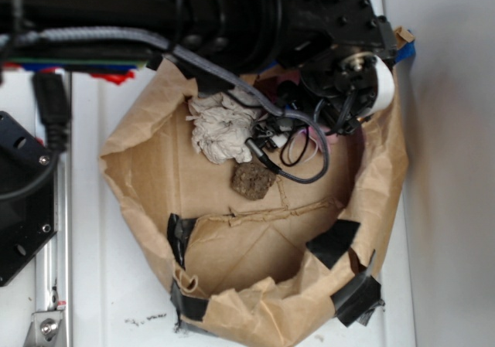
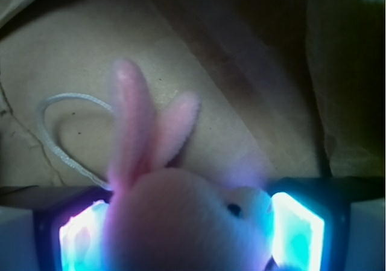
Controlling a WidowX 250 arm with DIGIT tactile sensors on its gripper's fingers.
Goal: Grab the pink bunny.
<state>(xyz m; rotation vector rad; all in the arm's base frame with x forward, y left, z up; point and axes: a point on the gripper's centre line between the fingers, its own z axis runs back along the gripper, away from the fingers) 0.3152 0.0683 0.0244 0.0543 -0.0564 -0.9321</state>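
A white ribbed metal tabletop fills the scene under even light; a plain pale-grey wall runs along its right.

Exterior view. Brown paper bag, opened flat into a shallow basin, lies on a white surface; black tape patches along its rim. Crumpled white paper ball in upper part of bag, brown speckled block just below it. Black robot arm crosses the top of frame, gripper end lowered into bag's upper right corner; jaws hidden. Small pink patch beside it, too little visible to identify. Grey cable loops over bag floor.
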